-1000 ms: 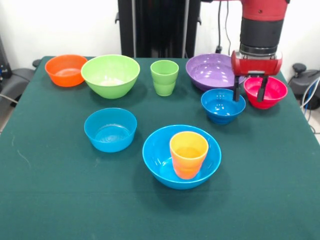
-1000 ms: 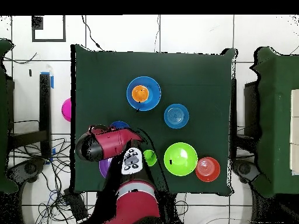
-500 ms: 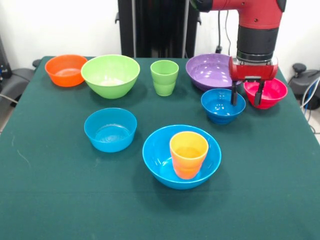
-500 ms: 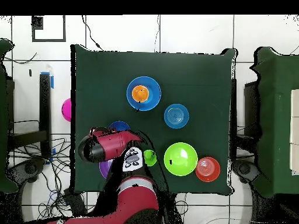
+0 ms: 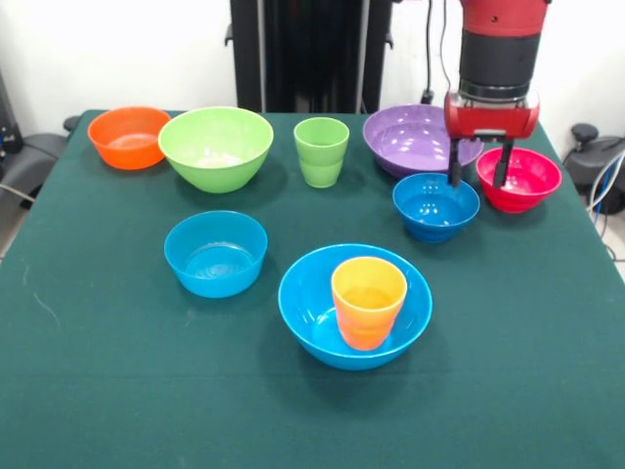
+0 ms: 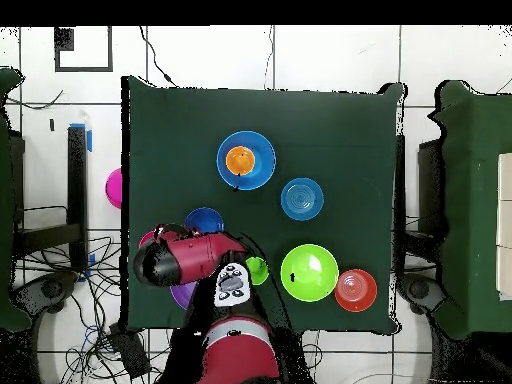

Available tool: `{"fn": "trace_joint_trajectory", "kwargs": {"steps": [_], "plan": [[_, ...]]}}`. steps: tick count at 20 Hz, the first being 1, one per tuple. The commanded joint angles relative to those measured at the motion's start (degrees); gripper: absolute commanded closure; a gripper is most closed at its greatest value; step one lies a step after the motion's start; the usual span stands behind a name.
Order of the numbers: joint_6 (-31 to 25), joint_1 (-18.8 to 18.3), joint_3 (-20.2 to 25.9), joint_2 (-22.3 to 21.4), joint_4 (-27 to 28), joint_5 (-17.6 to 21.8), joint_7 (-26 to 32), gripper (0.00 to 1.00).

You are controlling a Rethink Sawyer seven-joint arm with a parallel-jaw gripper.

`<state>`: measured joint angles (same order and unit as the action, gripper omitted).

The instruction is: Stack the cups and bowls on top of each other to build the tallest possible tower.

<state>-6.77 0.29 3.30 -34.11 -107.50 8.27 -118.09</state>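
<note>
My gripper (image 5: 479,168) hangs open and empty above the gap between a small blue bowl (image 5: 435,206) and the pink-red bowl (image 5: 519,180), just in front of the purple bowl (image 5: 414,138). The orange-yellow cup (image 5: 368,301) stands upright inside the large blue bowl (image 5: 316,305), the only stack on the table. Alone on the cloth are the light green cup (image 5: 321,151), the lime green bowl (image 5: 216,147), the orange bowl (image 5: 129,136) and a second small blue bowl (image 5: 215,253). In the overhead view the arm (image 6: 190,258) covers the gripper and most of the purple bowl.
The dark green table (image 5: 98,391) ends close to the right of the pink-red bowl. A black pedestal column (image 5: 293,54) rises behind the green cup. The overhead view shows cables and chairs around the table.
The gripper has sunk a little and drifted back toward the purple bowl, still open and empty. No cup or bowl has moved.
</note>
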Motion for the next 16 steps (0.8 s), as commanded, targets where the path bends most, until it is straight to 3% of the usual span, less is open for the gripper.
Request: {"fn": "trace_joint_trajectory", "kwargs": {"steps": [1, 7, 16], "plan": [[-7.8, 0.5, 4.4, -4.9, -4.1, -5.0, -9.1, 0.0], [-7.8, 3.0, 3.1, -4.9, -3.8, -8.1, -10.8, 0.0], [-6.6, 11.3, -3.0, -1.4, 0.0, -15.5, -15.7, 0.0]]}}
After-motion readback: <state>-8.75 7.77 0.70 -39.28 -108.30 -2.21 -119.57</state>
